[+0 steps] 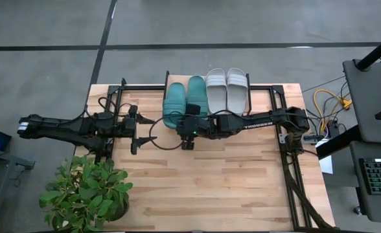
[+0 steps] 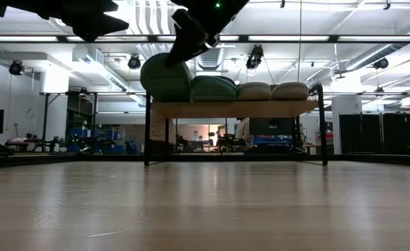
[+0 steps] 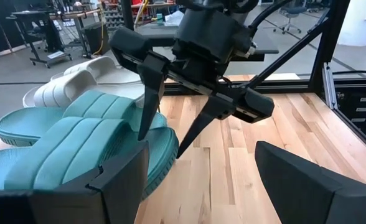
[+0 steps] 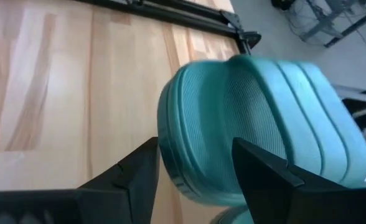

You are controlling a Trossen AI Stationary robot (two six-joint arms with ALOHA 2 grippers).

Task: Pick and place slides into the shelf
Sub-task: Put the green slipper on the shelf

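Standing four abreast on the shelf (image 1: 268,97) at the far edge of the table (image 1: 229,188): two teal slides (image 1: 184,98) on the left, two grey slides (image 1: 227,88) on the right, teal toes pointing to the near side, grey toes to the far side. From table level the leftmost teal slide (image 2: 166,78) sits tilted, higher than its neighbours, while the other three lie flat on the board (image 2: 233,109).

Right gripper (image 1: 188,134) reaches in from the right and is at the near end of the teal pair. Its fingers (image 3: 150,93) are spread apart, tips at the toe end of the leftmost teal slide (image 3: 77,155). Its own wrist camera shows that toe end gripped between the two dark fingers (image 4: 139,174), which hold the slide tilted up.

Left gripper (image 1: 136,127) waits just left of the shelf, above the table, fingers wide apart, holding nothing.

Potted plant (image 1: 87,191) at the near left corner of the table.
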